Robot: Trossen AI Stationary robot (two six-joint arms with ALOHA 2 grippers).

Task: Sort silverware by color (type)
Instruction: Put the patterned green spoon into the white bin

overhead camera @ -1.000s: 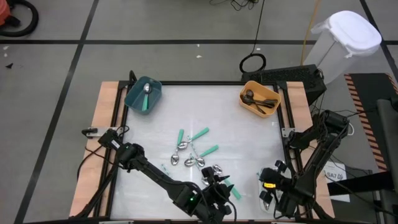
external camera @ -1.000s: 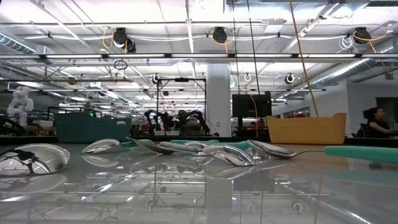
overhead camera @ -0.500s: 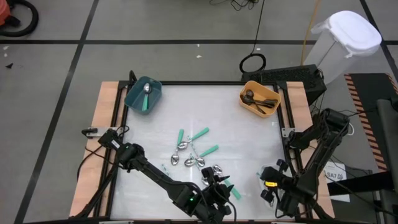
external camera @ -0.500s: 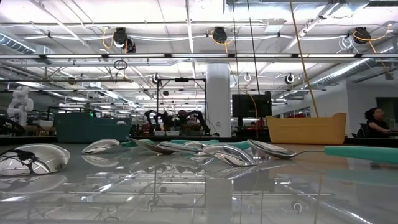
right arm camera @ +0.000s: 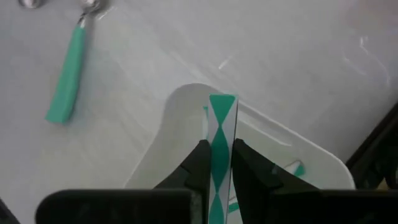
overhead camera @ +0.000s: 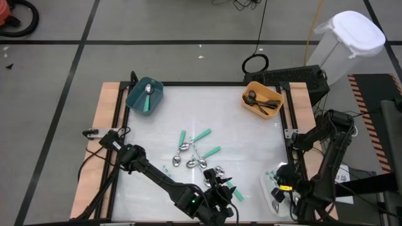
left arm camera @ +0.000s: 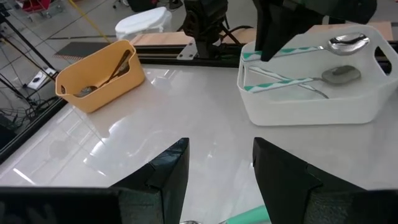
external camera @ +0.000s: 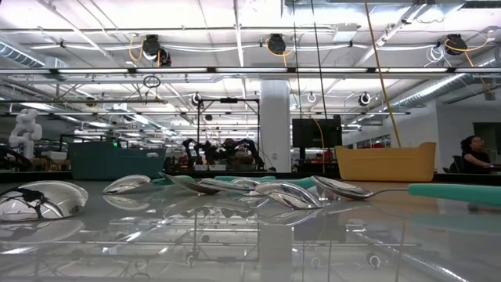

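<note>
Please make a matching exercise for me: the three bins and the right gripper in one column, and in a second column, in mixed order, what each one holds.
Column one
1. teal bin
2. orange bin
3. white bin
4. right gripper

Column two
a. dark utensils
b. green-and-white handle, clamped between the fingers above the white bin
c. one spoon with a shiny bowl
d. patterned-handle utensils and a shiny spoon

Pairs: 1-c, 2-a, 3-d, 4-b
</note>
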